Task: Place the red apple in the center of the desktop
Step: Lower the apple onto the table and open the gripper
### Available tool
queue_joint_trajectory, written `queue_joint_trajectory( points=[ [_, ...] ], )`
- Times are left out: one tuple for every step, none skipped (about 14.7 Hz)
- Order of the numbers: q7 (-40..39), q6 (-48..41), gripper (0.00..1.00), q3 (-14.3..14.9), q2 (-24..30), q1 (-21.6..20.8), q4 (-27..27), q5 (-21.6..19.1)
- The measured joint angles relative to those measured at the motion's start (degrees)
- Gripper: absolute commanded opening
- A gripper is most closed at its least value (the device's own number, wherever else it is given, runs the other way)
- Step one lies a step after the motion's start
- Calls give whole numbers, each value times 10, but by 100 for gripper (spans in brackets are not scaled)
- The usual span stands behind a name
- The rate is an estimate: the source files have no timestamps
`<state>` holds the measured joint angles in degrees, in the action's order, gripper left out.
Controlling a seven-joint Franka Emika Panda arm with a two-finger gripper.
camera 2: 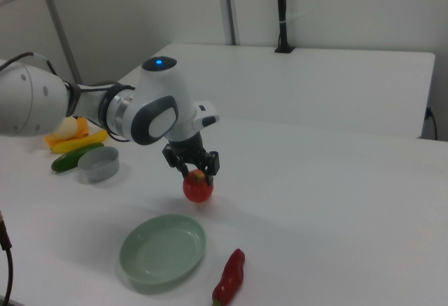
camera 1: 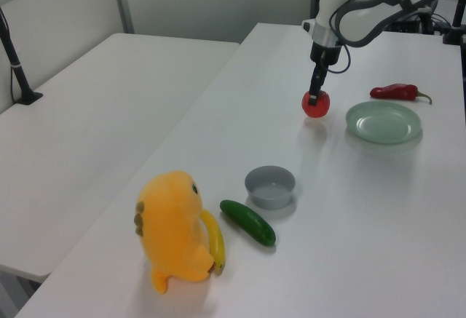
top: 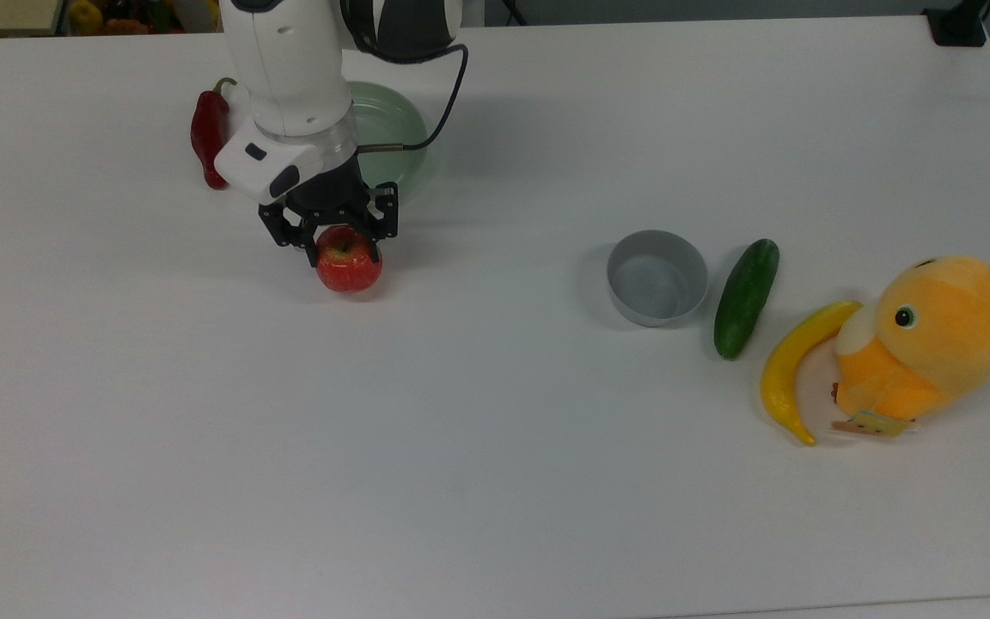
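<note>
A robot lab: white desktop [top: 495, 481], adjoining table [camera 1: 95, 114], bare partition walls.

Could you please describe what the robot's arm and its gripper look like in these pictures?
The arm is glossy white with rounded segments and dark grey joint covers; a small blue light glows on one joint in the right view. A black cable loops beside the wrist. The gripper is black, with linkage-style jaws under a white block with dark oval marks.

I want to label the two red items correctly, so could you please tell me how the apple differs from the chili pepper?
The red apple is round and glossy; the chili pepper is long, slim and darker red. The apple is gripped from above by the end effector, while the chili pepper lies free on the desktop. In the top view, the apple sits below the green plate, the pepper to its left. Both are red with a stem.
</note>
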<state>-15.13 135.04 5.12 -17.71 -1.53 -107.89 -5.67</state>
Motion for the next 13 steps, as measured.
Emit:
queue_joint_trajectory(
  points=[
    [0,4,28,0,-4,0,-4,-5],
    [0,8,32,0,-7,0,-8,-7],
    [0,13,57,0,-6,0,-9,-8],
    [0,22,85,0,-7,0,-10,-9],
    [1,28,100,0,-8,0,-11,-9],
    [4,32,100,0,-8,1,-12,-10],
    [13,32,100,0,-8,2,-12,-11],
    [25,32,100,0,-8,3,-12,-11],
    [34,32,100,0,-8,4,-12,-11],
    [42,32,100,1,-7,6,-12,-11],
    [44,32,100,0,-6,6,-11,-11],
    [47,32,100,0,-2,6,-9,-11],
    [54,32,100,0,4,6,-8,-11]
  ],
)
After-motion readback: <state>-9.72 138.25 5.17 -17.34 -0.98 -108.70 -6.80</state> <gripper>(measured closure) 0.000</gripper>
